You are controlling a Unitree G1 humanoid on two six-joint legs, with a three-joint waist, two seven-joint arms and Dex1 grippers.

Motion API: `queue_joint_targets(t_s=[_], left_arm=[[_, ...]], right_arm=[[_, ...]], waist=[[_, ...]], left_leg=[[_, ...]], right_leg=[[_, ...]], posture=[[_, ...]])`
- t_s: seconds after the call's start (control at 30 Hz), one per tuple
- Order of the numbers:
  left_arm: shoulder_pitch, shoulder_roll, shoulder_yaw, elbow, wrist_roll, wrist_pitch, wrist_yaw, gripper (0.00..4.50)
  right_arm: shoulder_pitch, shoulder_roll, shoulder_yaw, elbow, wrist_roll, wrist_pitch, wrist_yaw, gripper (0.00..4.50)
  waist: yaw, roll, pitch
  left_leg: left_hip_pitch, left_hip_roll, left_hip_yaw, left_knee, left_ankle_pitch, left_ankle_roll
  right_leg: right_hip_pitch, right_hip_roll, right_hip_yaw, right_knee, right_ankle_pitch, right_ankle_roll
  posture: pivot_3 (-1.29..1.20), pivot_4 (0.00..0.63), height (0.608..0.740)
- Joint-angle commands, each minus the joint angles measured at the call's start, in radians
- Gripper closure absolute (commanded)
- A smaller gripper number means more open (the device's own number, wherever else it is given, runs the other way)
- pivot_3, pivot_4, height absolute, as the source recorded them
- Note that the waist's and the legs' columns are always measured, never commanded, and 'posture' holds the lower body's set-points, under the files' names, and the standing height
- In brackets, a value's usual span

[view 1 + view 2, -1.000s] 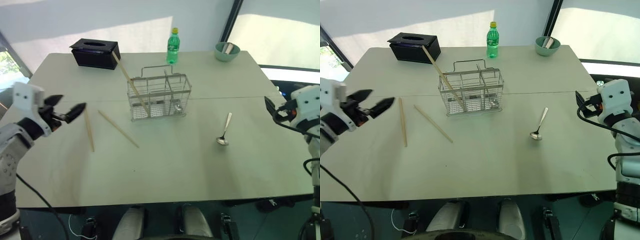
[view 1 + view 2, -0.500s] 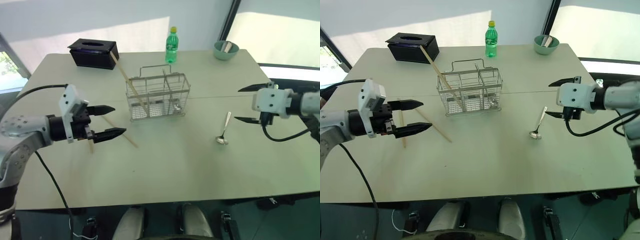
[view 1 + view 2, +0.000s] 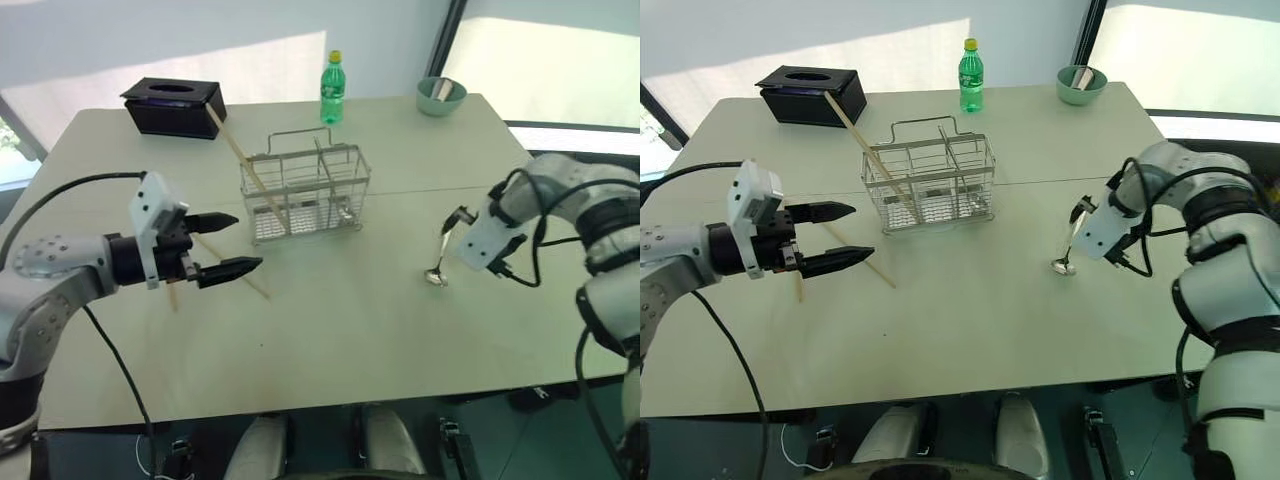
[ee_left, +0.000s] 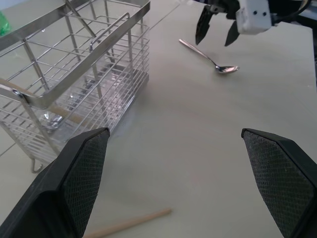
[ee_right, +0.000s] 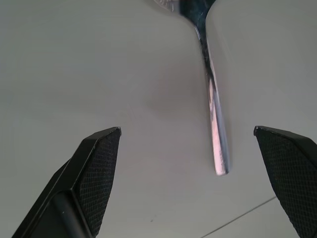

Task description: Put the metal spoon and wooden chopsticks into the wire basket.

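Right gripper [image 4: 216, 29] hangs wide open and empty right over the spoon [image 3: 441, 258], handle between its fingers, looks lined up for a grab. Left gripper [image 3: 228, 245], open and empty too, hovers over two chopsticks [image 3: 858, 256] near the basket [image 3: 305, 195]; a third leans inside.

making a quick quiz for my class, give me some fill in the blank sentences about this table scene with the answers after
1. The small shiny metal spoon lies on the pale table, under the open ____ gripper.
2. One long wooden chopstick leans in the silver wire basket, its top end near the ____ tissue box.
3. The open left gripper hovers above two loose ____ on the table.
4. The bottle at the far edge is ____.

Answers: right; black; chopsticks; green
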Motion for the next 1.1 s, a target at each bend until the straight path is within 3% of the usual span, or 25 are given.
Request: queue_joint_targets(t_s=[0.03, 0.3, 0.33, 0.4, 0.47, 0.63, 1.1], left_arm=[[0.019, 0.021, 0.072, -0.053, -0.039, 0.021, 0.021, 0.0], [0.038, 0.023, 0.111, -0.081, -0.074, 0.045, 0.065, 0.0], [0.034, 0.022, 0.112, -0.079, -0.079, 0.048, 0.068, 0.0], [0.034, 0.023, 0.113, -0.078, -0.079, 0.044, 0.073, 0.0], [0.03, 0.022, 0.108, -0.074, -0.075, 0.039, 0.076, 0.0], [0.005, 0.012, 0.088, -0.057, -0.067, 0.031, 0.087, 0.0], [-0.062, -0.002, 0.039, -0.014, -0.042, 0.012, 0.088, 0.0]], right_arm=[[-0.057, 0.03, 0.048, 0.043, -0.074, -0.021, -0.093, 0.05], [-0.055, 0.122, 0.075, 0.091, -0.085, -0.079, -0.106, 0.05], [-0.052, 0.128, 0.067, 0.098, -0.072, -0.084, -0.087, 0.28], [-0.047, 0.137, 0.057, 0.105, -0.054, -0.095, -0.057, 0.87], [-0.044, 0.145, 0.045, 0.108, -0.035, -0.101, -0.031, 1.8], [-0.035, 0.155, 0.017, 0.107, 0.017, -0.102, 0.02, 4.49], [-0.02, 0.12, -0.044, 0.082, 0.11, -0.07, 0.041, 4.49]], waist=[[-0.001, 0.0, 0.0], [-0.007, -0.004, -0.003], [-0.007, -0.005, -0.003], [-0.007, -0.006, -0.004], [-0.008, -0.006, -0.004], [-0.012, -0.006, -0.004], [-0.008, -0.006, -0.003]], left_leg=[[0.0, 0.0, 0.0, 0.0, 0.0, 0.0], [0.002, 0.0, -0.001, 0.0, 0.001, -0.001], [0.003, 0.0, -0.001, 0.0, 0.001, -0.001], [0.004, 0.0, -0.001, 0.0, 0.001, -0.001], [0.005, 0.0, -0.001, 0.0, 0.0, -0.001], [0.009, 0.001, -0.001, 0.0, -0.001, 0.002], [0.012, 0.0, -0.001, -0.001, -0.002, 0.002]], right_leg=[[0.0, 0.0, 0.0, 0.001, 0.0, 0.0], [0.001, 0.001, 0.0, 0.004, 0.0, 0.0], [0.001, 0.001, 0.0, 0.005, 0.0, 0.0], [0.001, 0.001, 0.0, 0.008, 0.0, -0.001], [0.002, 0.001, 0.0, 0.011, -0.001, -0.001], [0.003, 0.002, 0.001, 0.011, -0.002, -0.003], [0.006, 0.002, 0.002, 0.012, -0.003, -0.003]], posture=[[0.0, 0.15, 0.667], [0.0, 0.15, 0.667], [0.0, 0.15, 0.667], [0.0, 0.15, 0.667], [0.0, 0.15, 0.667], [0.0, 0.15, 0.667], [0.0, 0.15, 0.667]])
